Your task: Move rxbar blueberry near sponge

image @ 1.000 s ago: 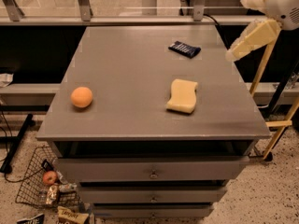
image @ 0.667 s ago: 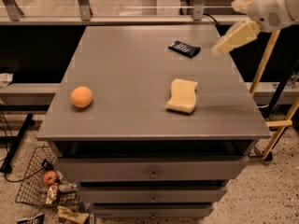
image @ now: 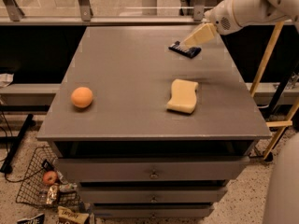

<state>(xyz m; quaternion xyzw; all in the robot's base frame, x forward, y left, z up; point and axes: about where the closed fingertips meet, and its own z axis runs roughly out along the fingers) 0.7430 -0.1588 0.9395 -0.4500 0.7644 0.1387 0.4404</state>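
Note:
The rxbar blueberry (image: 184,50) is a small dark navy wrapped bar lying flat at the far right of the grey table top (image: 131,78). The sponge (image: 182,95) is pale yellow with wavy edges and lies nearer the front, right of the middle. My gripper (image: 197,36) comes in from the upper right on a white arm (image: 247,6). Its cream-coloured fingers hang just above the bar and cover the middle of its far edge.
A round orange fruit (image: 81,97) sits at the left of the table. The table has drawers (image: 152,171) below its front edge. A wire basket (image: 44,185) with an apple and wrappers lies on the floor at the lower left. A wooden frame (image: 271,55) stands to the right.
The arm has swung left from beyond the table's right edge, so the gripper now hangs over the rxbar. The bar, sponge and fruit have not moved.

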